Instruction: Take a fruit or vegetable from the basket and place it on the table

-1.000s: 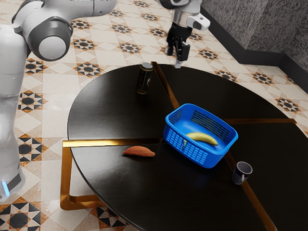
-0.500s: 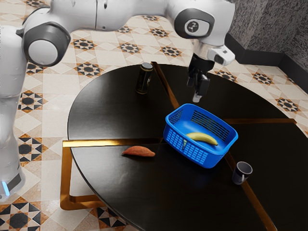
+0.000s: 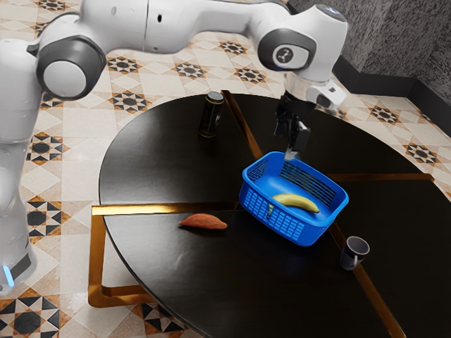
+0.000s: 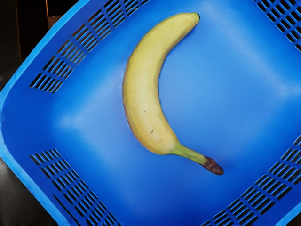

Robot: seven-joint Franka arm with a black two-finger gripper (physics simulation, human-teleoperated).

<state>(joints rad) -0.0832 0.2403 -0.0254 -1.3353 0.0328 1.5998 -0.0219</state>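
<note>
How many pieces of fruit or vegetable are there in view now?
2. The banana lies inside the blue basket; the reddish-orange vegetable, like a sweet potato, lies on the dark table, outside the basket.

I have my long white arm [image 3: 197, 17] reaching out up high, bent at a round joint [image 3: 65, 76]; my black gripper [image 3: 292, 153] points down.

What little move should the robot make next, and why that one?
I'd probably ease the end effector down toward the banana: it hangs above the blue basket, and the banana lies inside with nothing covering it, so the approach looks clear.
</note>
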